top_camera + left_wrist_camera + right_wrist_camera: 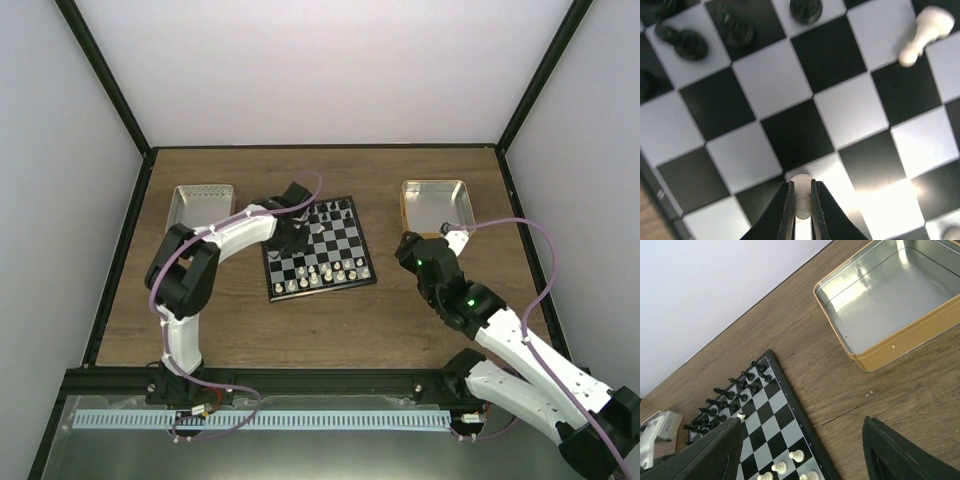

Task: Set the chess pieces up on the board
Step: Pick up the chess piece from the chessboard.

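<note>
On the wood table (330, 330) the board (325, 289) looks mostly set. My left gripper (801, 185) is clamped on a white piece (801, 177) awaiting its square; right gripper (802, 440) wide, empty.

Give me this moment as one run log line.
left claw: shut on white chess piece over board | right claw: open, empty, beside board near metal tray

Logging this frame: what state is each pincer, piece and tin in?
left pincer: shut on a white piece
right pincer: open, holding nothing
stray white piece: seemingly lying on its side
black pieces: upright along the far edge
board: partly set
metal tin: lidless, visible part bare
</note>
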Robot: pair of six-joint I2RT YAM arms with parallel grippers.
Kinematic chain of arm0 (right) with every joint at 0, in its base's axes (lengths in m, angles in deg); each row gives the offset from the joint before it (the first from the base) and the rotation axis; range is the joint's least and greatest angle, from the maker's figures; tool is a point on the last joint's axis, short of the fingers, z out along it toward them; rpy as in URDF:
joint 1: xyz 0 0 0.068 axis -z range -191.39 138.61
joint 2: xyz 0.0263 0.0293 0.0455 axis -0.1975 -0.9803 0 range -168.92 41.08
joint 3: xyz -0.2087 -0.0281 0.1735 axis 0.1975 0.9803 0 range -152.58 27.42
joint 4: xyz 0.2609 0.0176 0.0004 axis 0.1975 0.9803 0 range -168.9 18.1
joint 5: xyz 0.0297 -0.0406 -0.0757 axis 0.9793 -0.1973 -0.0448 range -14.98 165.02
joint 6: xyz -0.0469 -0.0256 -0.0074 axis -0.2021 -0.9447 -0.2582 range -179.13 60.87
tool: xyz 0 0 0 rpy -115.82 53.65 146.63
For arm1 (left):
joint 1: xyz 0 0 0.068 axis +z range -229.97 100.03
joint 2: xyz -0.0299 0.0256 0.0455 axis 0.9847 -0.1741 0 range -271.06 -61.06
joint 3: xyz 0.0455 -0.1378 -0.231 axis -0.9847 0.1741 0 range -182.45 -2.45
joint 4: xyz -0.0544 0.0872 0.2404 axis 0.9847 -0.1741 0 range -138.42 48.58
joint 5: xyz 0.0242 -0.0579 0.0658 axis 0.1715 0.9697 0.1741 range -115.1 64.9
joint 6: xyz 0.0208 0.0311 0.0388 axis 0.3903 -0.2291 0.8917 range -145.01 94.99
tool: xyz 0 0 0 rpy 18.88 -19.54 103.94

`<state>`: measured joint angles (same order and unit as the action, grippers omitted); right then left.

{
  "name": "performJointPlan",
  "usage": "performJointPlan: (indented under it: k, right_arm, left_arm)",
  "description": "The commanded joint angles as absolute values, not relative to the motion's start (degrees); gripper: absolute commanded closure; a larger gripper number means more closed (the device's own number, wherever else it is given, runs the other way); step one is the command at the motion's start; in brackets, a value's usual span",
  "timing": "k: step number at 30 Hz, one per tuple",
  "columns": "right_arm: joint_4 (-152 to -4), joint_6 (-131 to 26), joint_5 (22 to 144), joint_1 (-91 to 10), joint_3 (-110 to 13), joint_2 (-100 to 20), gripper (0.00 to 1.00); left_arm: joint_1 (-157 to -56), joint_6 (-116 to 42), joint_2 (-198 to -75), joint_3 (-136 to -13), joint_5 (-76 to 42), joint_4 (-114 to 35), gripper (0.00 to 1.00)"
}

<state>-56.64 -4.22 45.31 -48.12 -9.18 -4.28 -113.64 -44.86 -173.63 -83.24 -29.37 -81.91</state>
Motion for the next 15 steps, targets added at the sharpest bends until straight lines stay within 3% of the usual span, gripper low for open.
performJointPlan:
  k: [1, 15]
  right_arm:
    - [-57.81, -4.0, 44.59, -48.04, -8.89, -4.02, 0.33]
    - [-59.87, -4.05, 45.97, -48.05, -8.62, -6.11, 0.33]
  left_arm:
    - [-113.46, -44.32, -166.65, -78.58, -29.49, -82.82, 0.91]
    - [-114.75, -45.22, -159.37, -68.82, -23.8, -83.58, 0.9]
